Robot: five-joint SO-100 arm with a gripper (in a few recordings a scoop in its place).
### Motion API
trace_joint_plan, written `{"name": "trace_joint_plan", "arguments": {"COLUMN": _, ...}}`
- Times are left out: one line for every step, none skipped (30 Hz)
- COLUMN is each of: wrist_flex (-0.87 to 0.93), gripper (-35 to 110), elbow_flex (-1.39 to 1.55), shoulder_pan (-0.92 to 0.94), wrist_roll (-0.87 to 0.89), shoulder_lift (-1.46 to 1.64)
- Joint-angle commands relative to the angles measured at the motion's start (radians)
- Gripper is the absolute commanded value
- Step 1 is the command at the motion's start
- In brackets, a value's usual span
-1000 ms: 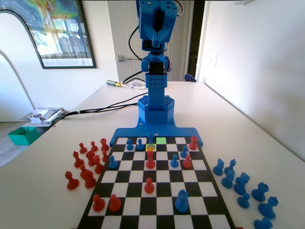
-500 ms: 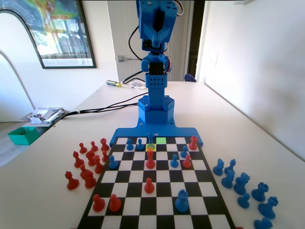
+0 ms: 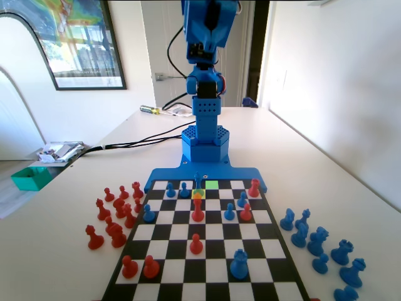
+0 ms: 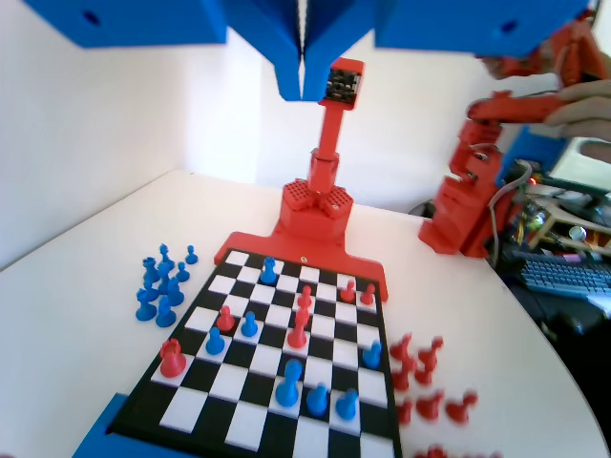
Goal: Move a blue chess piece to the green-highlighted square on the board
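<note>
The slender blue chess piece stands upright at the far end of the board in the fixed view, at the yellow-orange square. The green-highlighted square lies bare just to its right. In the wrist view the same piece is in the board's near rows, with two blue pawns to its right. My gripper hangs high above the arm's base, far from every piece. Seen from the wrist, the gripper is shut, its jaws pressed together with nothing between them.
A red piece stands directly in front of the yellow-orange square. A large blue piece sits nearer the fixed camera. Several red pieces lie off the board's left side, several blue ones off its right. A green tray sits far left.
The arm's upper part with the gripper has lifted slightly towards the picture's top. No piece on the board has moved.
</note>
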Motion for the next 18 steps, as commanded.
{"name": "trace_joint_plan", "arguments": {"wrist_flex": 0.074, "gripper": 1, "elbow_flex": -0.166, "shoulder_pan": -0.035, "wrist_roll": -0.087, "shoulder_lift": -0.138}}
{"name": "trace_joint_plan", "arguments": {"wrist_flex": 0.101, "gripper": 1, "elbow_flex": -0.204, "shoulder_pan": -0.041, "wrist_roll": -0.124, "shoulder_lift": -0.179}}
{"name": "trace_joint_plan", "arguments": {"wrist_flex": 0.124, "gripper": 1, "elbow_flex": -0.235, "shoulder_pan": -0.043, "wrist_roll": -0.164, "shoulder_lift": -0.219}}
{"name": "trace_joint_plan", "arguments": {"wrist_flex": 0.143, "gripper": 1, "elbow_flex": -0.255, "shoulder_pan": -0.041, "wrist_roll": -0.21, "shoulder_lift": -0.253}}
{"name": "trace_joint_plan", "arguments": {"wrist_flex": 0.15, "gripper": 1, "elbow_flex": -0.264, "shoulder_pan": -0.04, "wrist_roll": -0.25, "shoulder_lift": -0.278}}
{"name": "trace_joint_plan", "arguments": {"wrist_flex": 0.155, "gripper": 1, "elbow_flex": -0.265, "shoulder_pan": -0.037, "wrist_roll": -0.302, "shoulder_lift": -0.299}}
{"name": "trace_joint_plan", "arguments": {"wrist_flex": 0.167, "gripper": 1, "elbow_flex": -0.276, "shoulder_pan": -0.028, "wrist_roll": -0.357, "shoulder_lift": -0.33}}
{"name": "trace_joint_plan", "arguments": {"wrist_flex": 0.172, "gripper": 1, "elbow_flex": -0.284, "shoulder_pan": -0.021, "wrist_roll": -0.397, "shoulder_lift": -0.364}}
{"name": "trace_joint_plan", "arguments": {"wrist_flex": 0.173, "gripper": 1, "elbow_flex": -0.288, "shoulder_pan": -0.017, "wrist_roll": -0.433, "shoulder_lift": -0.396}}
{"name": "trace_joint_plan", "arguments": {"wrist_flex": 0.175, "gripper": 1, "elbow_flex": -0.293, "shoulder_pan": -0.009, "wrist_roll": -0.471, "shoulder_lift": -0.428}}
{"name": "trace_joint_plan", "arguments": {"wrist_flex": 0.175, "gripper": 1, "elbow_flex": -0.295, "shoulder_pan": 0.008, "wrist_roll": -0.528, "shoulder_lift": -0.46}}
{"name": "trace_joint_plan", "arguments": {"wrist_flex": 0.172, "gripper": 1, "elbow_flex": -0.296, "shoulder_pan": 0.025, "wrist_roll": -0.581, "shoulder_lift": -0.492}}
{"name": "trace_joint_plan", "arguments": {"wrist_flex": 0.167, "gripper": 1, "elbow_flex": -0.296, "shoulder_pan": 0.04, "wrist_roll": -0.634, "shoulder_lift": -0.523}}
{"name": "trace_joint_plan", "arguments": {"wrist_flex": 0.163, "gripper": 1, "elbow_flex": -0.296, "shoulder_pan": 0.052, "wrist_roll": -0.678, "shoulder_lift": -0.557}}
{"name": "trace_joint_plan", "arguments": {"wrist_flex": 0.163, "gripper": 1, "elbow_flex": -0.299, "shoulder_pan": 0.061, "wrist_roll": -0.712, "shoulder_lift": -0.591}}
{"name": "trace_joint_plan", "arguments": {"wrist_flex": 0.163, "gripper": 1, "elbow_flex": -0.301, "shoulder_pan": 0.071, "wrist_roll": -0.752, "shoulder_lift": -0.624}}
{"name": "trace_joint_plan", "arguments": {"wrist_flex": 0.166, "gripper": 1, "elbow_flex": -0.299, "shoulder_pan": 0.078, "wrist_roll": -0.787, "shoulder_lift": -0.657}}
{"name": "trace_joint_plan", "arguments": {"wrist_flex": 0.164, "gripper": 1, "elbow_flex": -0.291, "shoulder_pan": 0.083, "wrist_roll": -0.81, "shoulder_lift": -0.684}}
